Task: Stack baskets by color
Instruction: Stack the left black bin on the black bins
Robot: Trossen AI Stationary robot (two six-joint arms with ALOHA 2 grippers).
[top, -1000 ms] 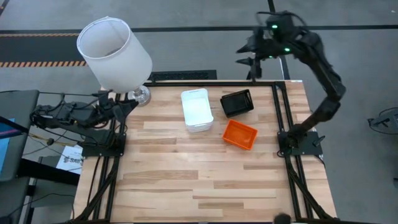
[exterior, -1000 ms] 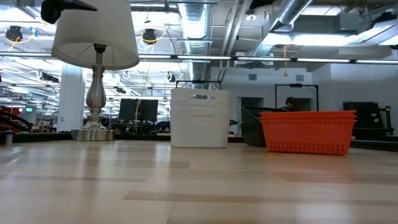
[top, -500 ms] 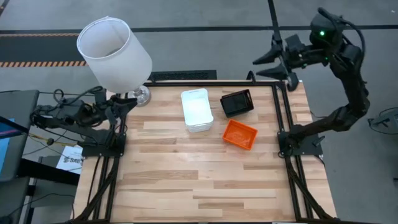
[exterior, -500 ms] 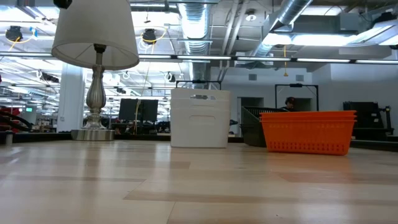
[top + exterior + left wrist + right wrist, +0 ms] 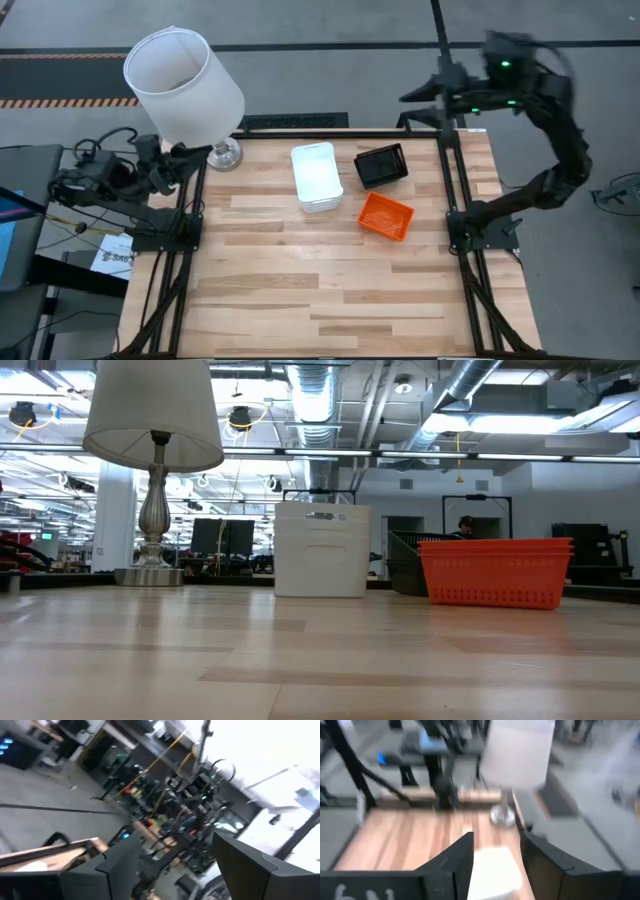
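Note:
A white basket stands on the table's far half and looks taller than the others in the low view. To its right sits a black basket. Nearer the front is an orange basket, tilted askew on the boards. My right gripper hangs open high beyond the table's far right corner, pointing toward the baskets. The white basket shows between its fingers, far off. My left gripper is open at the table's far left, beside the lamp base, holding nothing.
A lamp with a big white shade stands on the far left corner, and its shade overhangs the left arm. Black frame rails run along the table's sides. The near half of the wooden table is bare boards.
My right gripper has swung toward the table's right edge and risen a little, staying beyond the far edge. My left gripper has tipped upward beside the lamp base and lifted slightly. The baskets have not moved.

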